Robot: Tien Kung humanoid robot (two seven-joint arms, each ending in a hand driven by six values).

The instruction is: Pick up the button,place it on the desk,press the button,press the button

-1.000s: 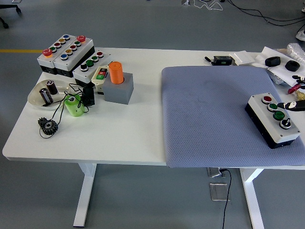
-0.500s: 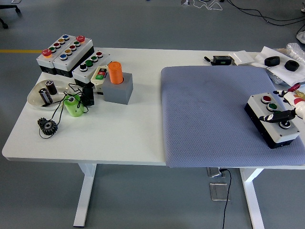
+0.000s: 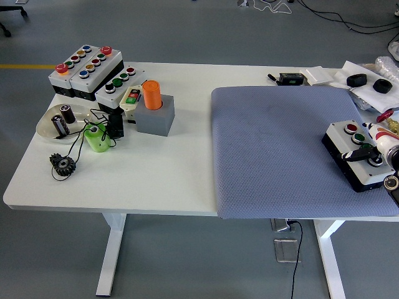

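Note:
The button box [image 3: 341,136], white on top with black sides, lies on the blue-grey mat [image 3: 280,149] at the right of the table. It carries a red button [image 3: 351,129], two green buttons and a black knob [image 3: 376,161]. My right hand [image 3: 374,149] comes in from the right edge and holds nothing. One black finger [image 3: 355,155] stretches out leftward over the box top, at the green button next to the knob. I cannot tell whether it presses down. The rest of the hand is cut off by the picture's edge. My left arm is out of view.
At the table's back left stand several button boxes [image 3: 81,65], an orange cylinder [image 3: 152,94] in a grey block, a green cylinder [image 3: 96,137], a plate [image 3: 45,129] with batteries and a black gear [image 3: 63,164]. Small black items [image 3: 356,80] and papers lie at the back right.
My right hand has come further in from the right edge and dropped lower. Its finger moved from beside the red button down across the box top to the green button next to the knob.

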